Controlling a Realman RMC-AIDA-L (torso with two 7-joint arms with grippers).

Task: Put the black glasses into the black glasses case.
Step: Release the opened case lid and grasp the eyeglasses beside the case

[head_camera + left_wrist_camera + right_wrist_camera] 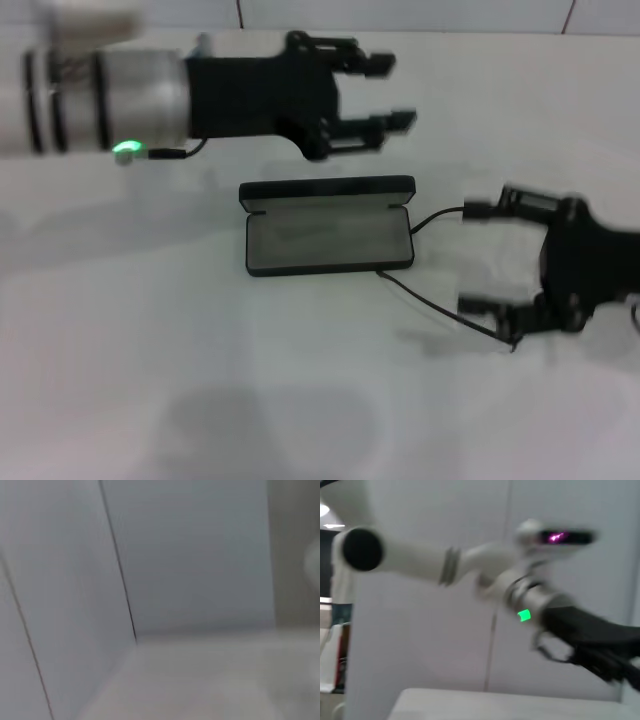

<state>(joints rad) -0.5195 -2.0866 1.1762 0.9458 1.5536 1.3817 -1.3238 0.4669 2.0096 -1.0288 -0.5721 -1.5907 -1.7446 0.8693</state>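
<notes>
The black glasses case (pixel 325 240) lies open in the middle of the table, its grey lining up and its lid standing at the far side. Of the black glasses (pixel 440 305) only two thin temple arms show, running from the case's right end back to my right gripper (pixel 468 255). That gripper is well above the table right of the case, its fingers wide apart. The lens front is hidden under it. My left gripper (pixel 400 90) hovers open behind the case, and it also shows as the left gripper (pixel 600 647) in the right wrist view.
A white table (pixel 200 380) carries everything, with a tiled wall (pixel 400 15) behind it. The left wrist view holds only wall panels (pixel 200 555) and the table surface (pixel 210 680).
</notes>
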